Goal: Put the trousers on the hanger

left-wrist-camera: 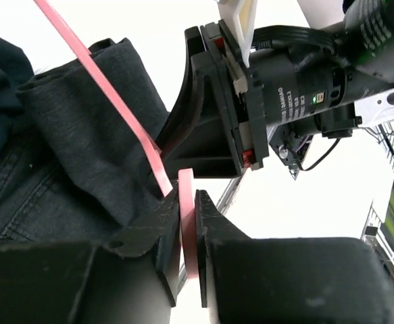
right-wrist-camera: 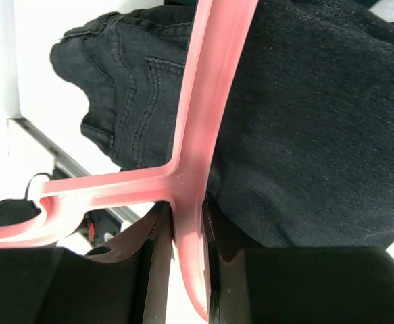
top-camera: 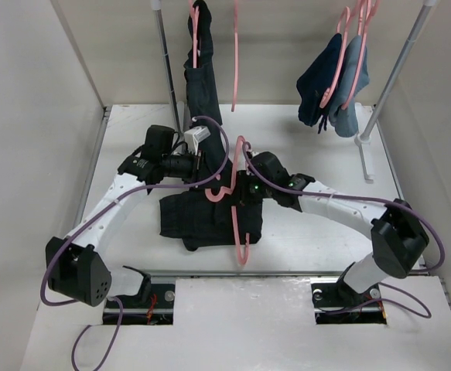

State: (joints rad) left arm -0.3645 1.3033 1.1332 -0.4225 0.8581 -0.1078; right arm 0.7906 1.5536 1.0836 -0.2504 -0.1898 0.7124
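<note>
Left tool [left-wrist-camera: 188,206] and right tool [right-wrist-camera: 186,212], arms bent inward, each pinch the hanger [right-wrist-camera: 207,94] over the trousers [top-camera: 194,220].

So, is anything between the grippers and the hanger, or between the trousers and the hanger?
Nothing visible stands in the way. The left gripper and the right gripper each have their jaws shut directly on the hanger. The trousers lie on the table below it, with no other thing between.
</note>
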